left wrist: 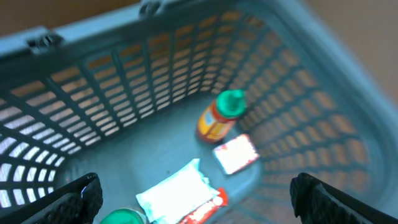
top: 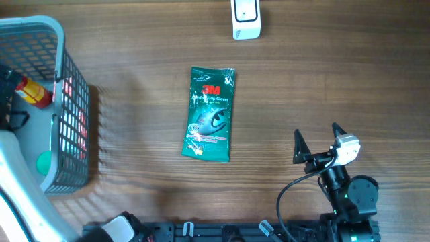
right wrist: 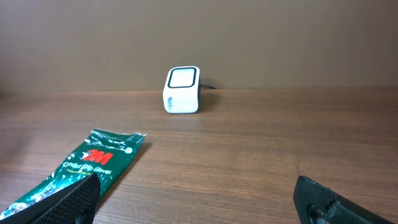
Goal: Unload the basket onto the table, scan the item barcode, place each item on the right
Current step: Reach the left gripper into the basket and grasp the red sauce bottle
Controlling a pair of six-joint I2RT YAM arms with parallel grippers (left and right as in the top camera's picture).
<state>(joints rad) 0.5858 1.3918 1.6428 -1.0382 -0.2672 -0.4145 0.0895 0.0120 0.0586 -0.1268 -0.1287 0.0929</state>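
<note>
The item, a green 3M gloves packet (top: 210, 114), lies flat mid-table; in the right wrist view the packet (right wrist: 81, 168) is ahead and to the left. A white barcode scanner (top: 246, 19) stands at the far edge, and the scanner (right wrist: 182, 91) faces my right wrist camera. My right gripper (top: 316, 130) sits low near the front right, open and empty, to the right of the packet. In its own view the right gripper (right wrist: 196, 193) spans bare wood. My left gripper (left wrist: 196, 186) hangs open and empty above the inside of the basket (left wrist: 155, 68).
The grey mesh basket (top: 74, 87) stands at the table's left edge. Inside it lie an orange bottle with a green cap (left wrist: 221, 115), a white pouch (left wrist: 177, 193), a small red-and-white packet (left wrist: 236, 154) and a red wrapper (left wrist: 205, 208).
</note>
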